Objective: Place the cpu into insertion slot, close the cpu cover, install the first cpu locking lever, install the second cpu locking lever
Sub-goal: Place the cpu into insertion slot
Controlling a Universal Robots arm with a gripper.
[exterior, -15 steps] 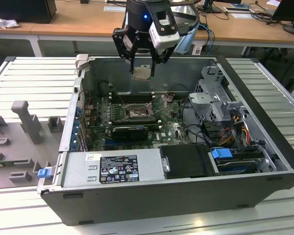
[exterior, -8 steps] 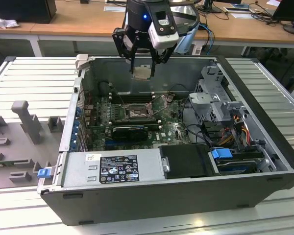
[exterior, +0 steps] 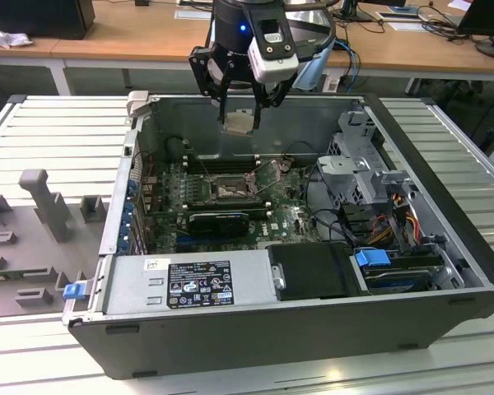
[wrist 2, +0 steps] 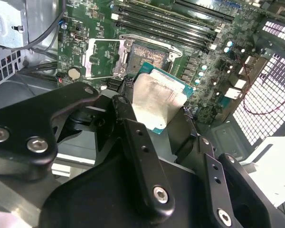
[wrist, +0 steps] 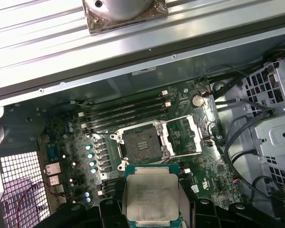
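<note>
1 cpu (exterior: 238, 122), pale metal top on a green-edged base, is gripped by its opposite edges in the claw (exterior: 240, 115), which is closed on it. We log it in the air over the open computer case (exterior: 445, 193), near the rear wall and well apart from the board below.

1 insertion slot (wrist: 141, 144), square and black, is bare of any chip in the first wrist view. It sits on the motherboard (wrist: 194, 166), just beside the memory slots (wrist: 123, 111).

1 cpu cover (wrist: 189, 137), a grey frame plate, is swung open to one side of the slot, with the board showing through its window.

Locking levers: thin wire rods seem to run along the socket's edges, but we cannot tell their position for sure.

Progress: 0 of 4 steps finished, as we judge it. The chip is picked up but not seated, and the cover and the 2 levers remain undone.

Room: the case is open on top, so the way down to the slot looks free. In the exterior view a long black card (exterior: 218, 220) lies near the slot on the side toward the camera. Cables (exterior: 311, 179) loop near it on the exterior view's right, and the drive cage (exterior: 354, 160) stands farther to that side. The case rests on a slatted metal worktop (exterior: 58, 132).
</note>
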